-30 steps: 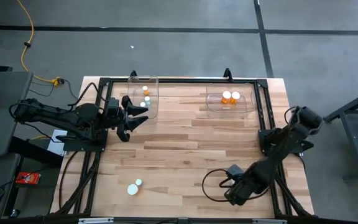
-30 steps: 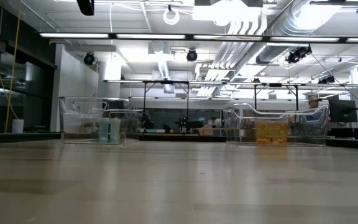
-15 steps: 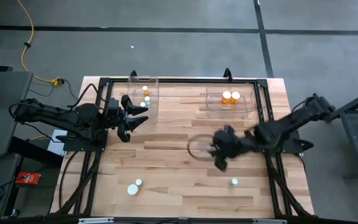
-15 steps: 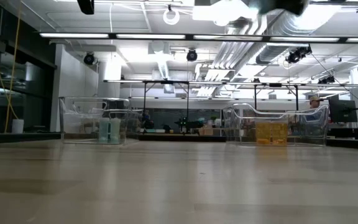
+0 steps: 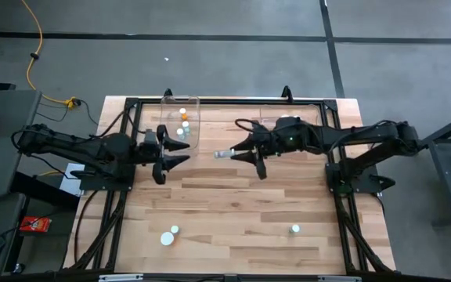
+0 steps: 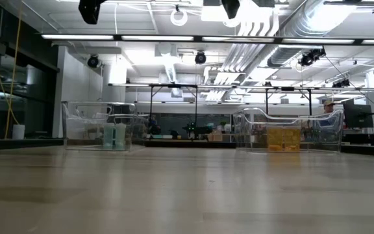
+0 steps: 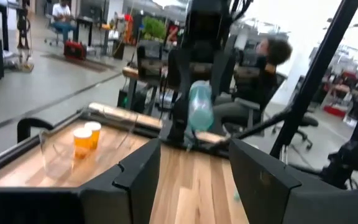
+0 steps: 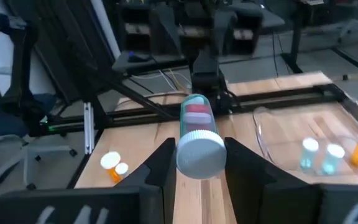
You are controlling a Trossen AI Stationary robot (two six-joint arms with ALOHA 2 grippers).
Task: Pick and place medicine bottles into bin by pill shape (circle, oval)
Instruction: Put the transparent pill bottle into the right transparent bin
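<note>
Right gripper [image 5: 237, 154] clamps a clear, white-capped bottle [image 8: 197, 135], held out ahead toward the left gripper [image 5: 180, 149], which waits with fingers parted, empty. Carrying or handover step. Next likely: bring the bottle over the correct bin [image 5: 180, 120].

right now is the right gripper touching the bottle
Touching. The right wrist view shows the right gripper pinching the white-capped bottle between both fingers.

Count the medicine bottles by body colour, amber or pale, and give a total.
Amber bottles: 5 (two in the right bin, one in the left bin, two on the table)
Pale bottles: 4 (two in the left bin, one on the table, one in the right gripper)
Total: 9
</note>
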